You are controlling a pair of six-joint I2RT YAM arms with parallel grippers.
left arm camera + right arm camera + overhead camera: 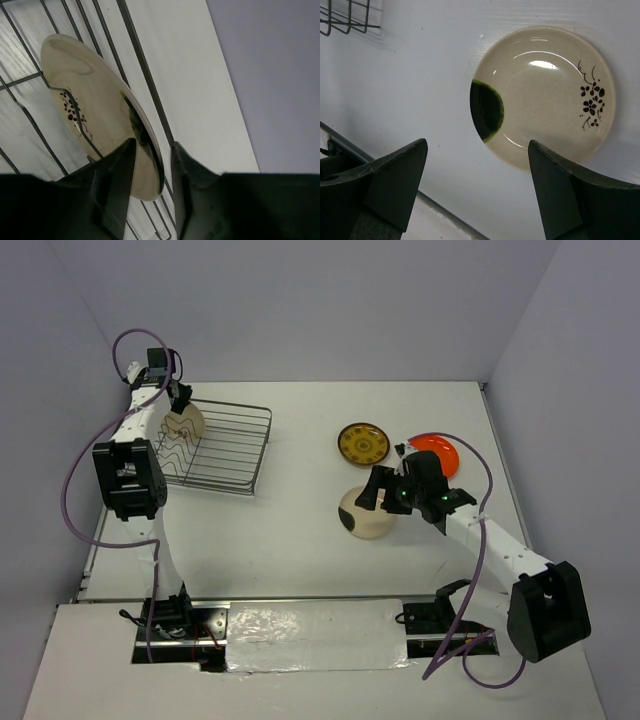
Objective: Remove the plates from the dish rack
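Note:
One glossy beige plate (184,422) (95,105) stands on edge in the dark wire dish rack (235,455) (145,75) at the far left. My left gripper (180,405) (153,145) straddles its near rim, jaws partly closed; one finger lies against the plate's face, while a narrow gap shows beside the other. A second beige plate with a dark blotch (362,520) (545,95) lies flat on the table. Above it my right gripper (385,478) (477,145) hangs open and empty. The yellow ringed plate (363,444) and the orange-red plate (437,453) lie flat beyond it.
The white table (300,530) ends in grey walls at the back and both sides. A corner of the rack (347,20) shows at the top left of the right wrist view. A taped strip (310,635) runs along the near edge between the arm bases.

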